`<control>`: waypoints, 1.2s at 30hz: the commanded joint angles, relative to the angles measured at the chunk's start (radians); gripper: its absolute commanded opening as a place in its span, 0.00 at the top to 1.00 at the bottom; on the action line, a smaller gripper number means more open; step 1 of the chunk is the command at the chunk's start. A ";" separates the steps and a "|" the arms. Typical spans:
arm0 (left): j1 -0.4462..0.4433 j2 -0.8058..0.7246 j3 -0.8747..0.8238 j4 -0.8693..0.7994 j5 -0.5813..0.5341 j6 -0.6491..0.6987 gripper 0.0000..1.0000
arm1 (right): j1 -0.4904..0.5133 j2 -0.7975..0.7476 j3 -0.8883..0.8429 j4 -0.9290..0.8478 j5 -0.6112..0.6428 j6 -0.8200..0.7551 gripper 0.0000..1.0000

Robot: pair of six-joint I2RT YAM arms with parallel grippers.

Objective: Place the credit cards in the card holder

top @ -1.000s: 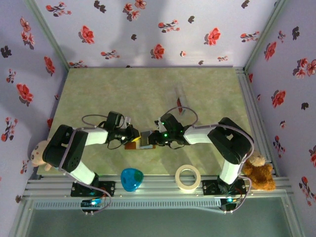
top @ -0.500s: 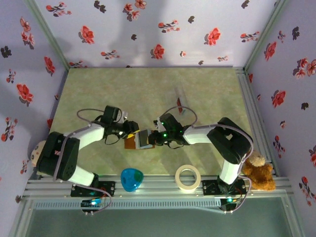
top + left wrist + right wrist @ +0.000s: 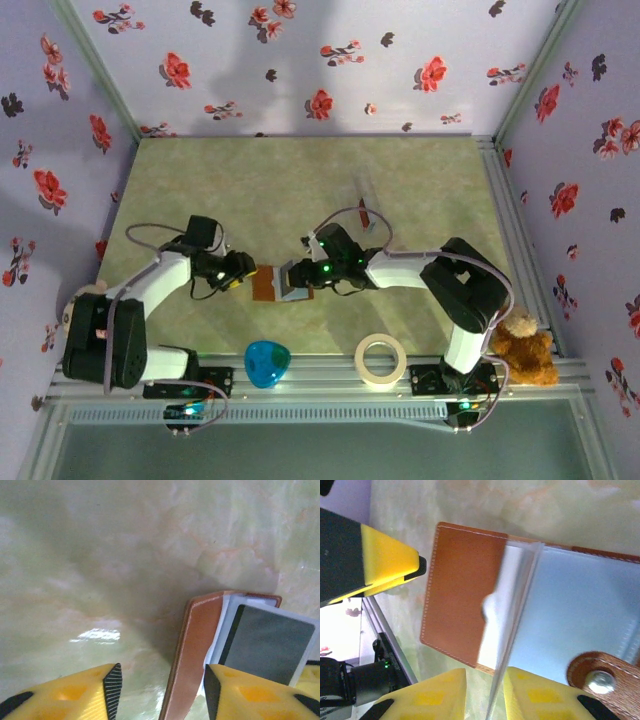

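Lying open toward the near edge of the bench [image 3: 300, 170], the card holder [image 3: 266, 287] sat between both hands, long axis running left-right. The left hand [image 3: 162, 692] was spread open, the brown cover [image 3: 192, 645] edge lying just beyond its fingers. The right hand [image 3: 485, 680] pinched a clear sleeve [image 3: 505, 610] of the card holder. 1 dark card [image 3: 265, 640] sat sleeved. The bench looked glossy, with free room toward its far edge.

Nearer than the jaws, at the edge of the counter [image 3: 200, 180]: blue heart-shaped object [image 3: 267, 362], tape roll [image 3: 381, 360]. Beyond the right jaws: clear stand [image 3: 362, 190].
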 commanded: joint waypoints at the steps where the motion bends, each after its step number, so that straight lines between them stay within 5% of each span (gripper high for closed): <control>1: 0.012 -0.034 -0.038 -0.034 0.061 0.070 0.46 | 0.009 0.012 0.037 -0.015 -0.030 -0.029 0.74; 11: 0.012 -0.010 -0.137 0.207 0.217 -0.019 0.47 | 0.035 0.092 0.074 0.101 -0.088 0.042 0.71; 16: 0.014 -0.001 -0.134 0.218 0.234 -0.006 0.67 | 0.039 0.129 0.072 0.163 -0.113 0.075 0.71; 24: 0.014 0.045 -0.133 0.229 0.240 0.001 0.86 | 0.046 0.130 0.069 0.230 -0.138 0.086 0.51; 32: 0.016 0.024 -0.128 0.232 0.245 -0.004 0.99 | 0.052 0.069 0.077 0.014 0.016 -0.048 0.46; 36: 0.016 0.016 -0.130 0.239 0.249 -0.006 1.00 | 0.099 0.064 0.167 -0.264 0.170 -0.225 0.30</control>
